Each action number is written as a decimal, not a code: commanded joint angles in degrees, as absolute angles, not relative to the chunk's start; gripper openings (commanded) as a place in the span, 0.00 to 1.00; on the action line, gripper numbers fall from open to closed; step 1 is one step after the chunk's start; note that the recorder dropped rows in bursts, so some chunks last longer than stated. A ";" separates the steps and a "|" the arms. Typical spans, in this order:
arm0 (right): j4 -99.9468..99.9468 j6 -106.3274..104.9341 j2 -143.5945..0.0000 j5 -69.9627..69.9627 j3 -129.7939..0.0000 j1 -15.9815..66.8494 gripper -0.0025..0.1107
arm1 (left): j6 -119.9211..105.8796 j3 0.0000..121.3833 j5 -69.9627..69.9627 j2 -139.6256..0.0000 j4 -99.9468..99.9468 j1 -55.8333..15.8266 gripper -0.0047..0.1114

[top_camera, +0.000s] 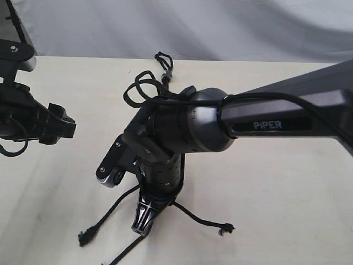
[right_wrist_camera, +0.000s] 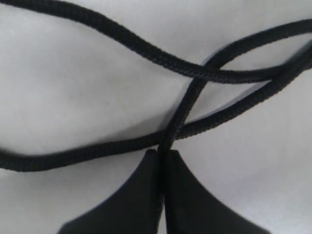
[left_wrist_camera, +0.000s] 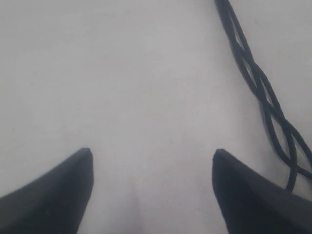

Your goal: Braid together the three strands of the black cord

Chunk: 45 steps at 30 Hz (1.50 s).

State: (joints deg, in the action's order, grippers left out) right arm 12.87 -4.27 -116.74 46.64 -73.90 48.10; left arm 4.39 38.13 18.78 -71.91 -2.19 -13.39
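Note:
The black cord lies down the middle of the pale table, its small loop and knot at the far end. My right gripper points down over the cord's near part, shut on one strand that rises between its fingertips. Two other strands cross just beyond the tips. Loose ends with frayed knots lie to the left and right, and a third strand runs off the near edge. My left gripper is open over bare table, with the braided section off to one side.
The right arm's body hides the middle of the cord in the exterior view. Glossy arm cables loop beside the cord's far end. My left arm sits at the table's left edge. A grey backdrop rises behind the table.

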 commanded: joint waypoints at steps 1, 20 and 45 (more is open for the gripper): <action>13.33 -3.93 -117.44 47.33 -73.89 48.12 0.03 | 4.81 37.72 18.55 -71.54 -2.34 -13.21 0.60; 13.32 -0.87 -117.43 43.15 -73.89 48.90 0.47 | 4.81 37.72 18.55 -71.54 -2.24 -13.21 0.60; 13.58 2.30 -80.47 22.52 -51.41 18.72 0.49 | 2.11 37.72 19.06 -86.07 4.54 -45.59 0.60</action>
